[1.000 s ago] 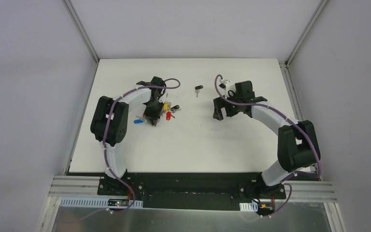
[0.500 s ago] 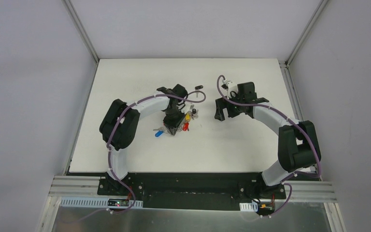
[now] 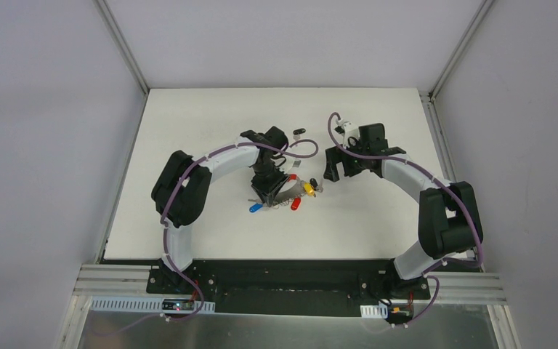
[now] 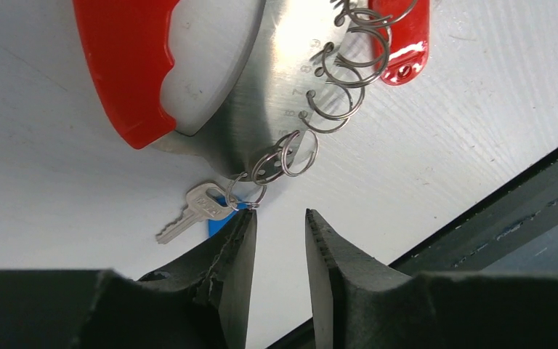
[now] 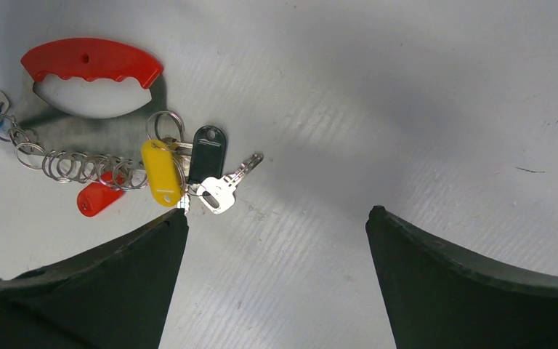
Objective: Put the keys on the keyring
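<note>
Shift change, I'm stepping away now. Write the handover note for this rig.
Left gripper: fingers a narrow gap apart, nothing seen between them, tips by the blue-tagged key.
Right gripper: wide open, empty.
Keyring: on the table between the arms.
Done: blue-tagged, plus yellow-tagged key, black-tagged key, red-tagged key on its chain of rings.
Left: loose dark-headed key lies apart beyond the left wrist; thread it on.

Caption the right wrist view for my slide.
Open right gripper facing the keyring, its yellow, black and red keys fanned on the table.
</note>
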Robot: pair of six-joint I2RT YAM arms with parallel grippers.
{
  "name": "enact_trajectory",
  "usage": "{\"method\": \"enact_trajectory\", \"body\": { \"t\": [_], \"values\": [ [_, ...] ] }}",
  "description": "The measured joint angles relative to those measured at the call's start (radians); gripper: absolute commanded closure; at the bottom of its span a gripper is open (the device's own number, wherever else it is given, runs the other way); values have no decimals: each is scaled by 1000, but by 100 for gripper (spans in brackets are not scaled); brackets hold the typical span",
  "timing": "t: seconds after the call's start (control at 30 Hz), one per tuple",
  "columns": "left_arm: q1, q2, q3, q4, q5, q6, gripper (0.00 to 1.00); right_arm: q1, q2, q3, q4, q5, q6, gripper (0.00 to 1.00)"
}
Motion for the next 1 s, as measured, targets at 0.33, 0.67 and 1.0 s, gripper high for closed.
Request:
{"method": "enact_trajectory", "body": {
  "t": [0.33, 0.67, 1.0],
  "values": [
    [-1, 21, 23, -7, 26, 7, 65, -5, 0, 0, 2, -1, 0, 3],
    [-1, 78, 83, -2, 26, 10, 69, -19, 0, 0, 2, -11, 0, 3],
    [-1, 101, 84, 10, 32, 10, 76, -37, 0, 0, 2, -23, 0, 2]
  ]
}}
